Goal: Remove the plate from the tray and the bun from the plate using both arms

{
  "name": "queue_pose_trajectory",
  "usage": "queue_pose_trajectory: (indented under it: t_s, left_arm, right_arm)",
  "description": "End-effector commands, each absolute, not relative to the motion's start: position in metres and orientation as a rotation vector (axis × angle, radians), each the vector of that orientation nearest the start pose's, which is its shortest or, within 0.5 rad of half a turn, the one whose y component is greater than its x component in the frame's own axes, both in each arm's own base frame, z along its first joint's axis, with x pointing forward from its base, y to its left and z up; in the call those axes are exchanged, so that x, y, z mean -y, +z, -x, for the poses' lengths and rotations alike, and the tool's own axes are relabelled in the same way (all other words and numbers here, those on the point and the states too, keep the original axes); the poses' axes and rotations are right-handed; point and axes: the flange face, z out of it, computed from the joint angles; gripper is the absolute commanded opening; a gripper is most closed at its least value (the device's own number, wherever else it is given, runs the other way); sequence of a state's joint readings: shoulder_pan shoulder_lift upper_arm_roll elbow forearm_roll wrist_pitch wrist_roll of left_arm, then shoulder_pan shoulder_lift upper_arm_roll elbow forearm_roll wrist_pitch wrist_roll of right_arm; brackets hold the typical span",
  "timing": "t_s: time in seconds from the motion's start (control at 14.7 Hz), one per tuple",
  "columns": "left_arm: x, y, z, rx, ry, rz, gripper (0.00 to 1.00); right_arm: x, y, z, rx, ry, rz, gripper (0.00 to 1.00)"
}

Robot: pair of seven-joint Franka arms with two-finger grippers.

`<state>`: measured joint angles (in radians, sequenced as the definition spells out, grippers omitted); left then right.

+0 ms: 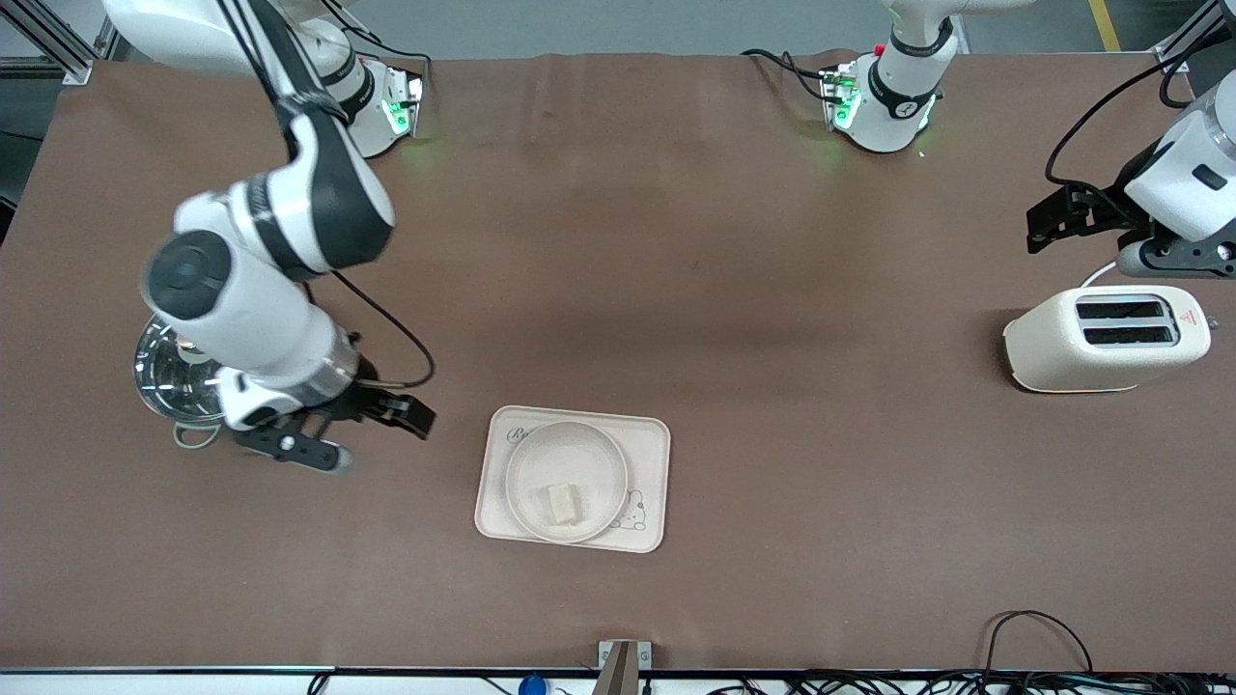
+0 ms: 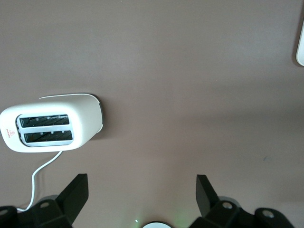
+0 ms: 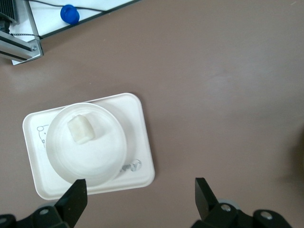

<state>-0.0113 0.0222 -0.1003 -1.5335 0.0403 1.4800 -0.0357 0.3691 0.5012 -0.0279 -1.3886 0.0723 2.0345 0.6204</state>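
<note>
Right gripper (image 1: 372,434): fingers spread, empty, high over bare table between the glass-lidded pot (image 1: 174,376) and the tray (image 1: 652,483). Plate (image 1: 526,463) sits on tray, rim inside the tray's edges; bun (image 1: 562,503) on the plate's camera-side half. Wide open cloth between tray and toaster (image 1: 1053,343). Left gripper (image 1: 1048,227): fingers spread, empty, above the table near the toaster.

Bun (image 1: 563,503) on plate (image 1: 567,480), on tray (image 1: 649,446).

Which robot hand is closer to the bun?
The right gripper: it hangs open beside the tray that holds the plate and bun. The left gripper waits, open, by the toaster.
</note>
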Motion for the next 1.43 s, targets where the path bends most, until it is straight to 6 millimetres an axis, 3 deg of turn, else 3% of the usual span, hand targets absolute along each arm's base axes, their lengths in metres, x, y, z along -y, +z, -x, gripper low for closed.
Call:
queue_pose_trajectory:
  t_s: [0.0,0.14,0.34,0.75,0.95,1.16,1.36]
  left_arm:
    - [0.056,0.626,-0.550,-0.105,0.094,3.106,1.00]
    - [0.056,0.625,-0.550,-0.105,0.096,3.105,1.00]
    - [0.056,0.625,-0.550,-0.105,0.096,3.105,1.00]
    - [0.056,0.626,-0.550,-0.105,0.096,3.105,1.00]
    - [0.056,0.626,-0.550,-0.105,0.094,3.106,1.00]
    - [0.056,0.626,-0.550,-0.105,0.094,3.106,1.00]
    - [0.056,0.625,-0.550,-0.105,0.096,3.105,1.00]
  right_arm:
    - [-0.267,0.388,-0.678,-0.533,-0.119,2.975,1.00]
    - [-0.281,0.355,-0.678,-0.552,-0.087,2.973,1.00]
    - [-0.280,0.323,-0.684,-0.638,-0.020,2.888,1.00]
    - [-0.292,0.257,-0.690,-0.627,-0.094,2.869,1.00]
    - [-0.309,0.222,-0.683,-0.602,-0.109,2.876,1.00]
    - [-0.319,0.205,-0.680,-0.583,-0.140,2.871,0.88]
    - [-0.323,0.202,-0.678,-0.570,-0.136,2.875,0.60]
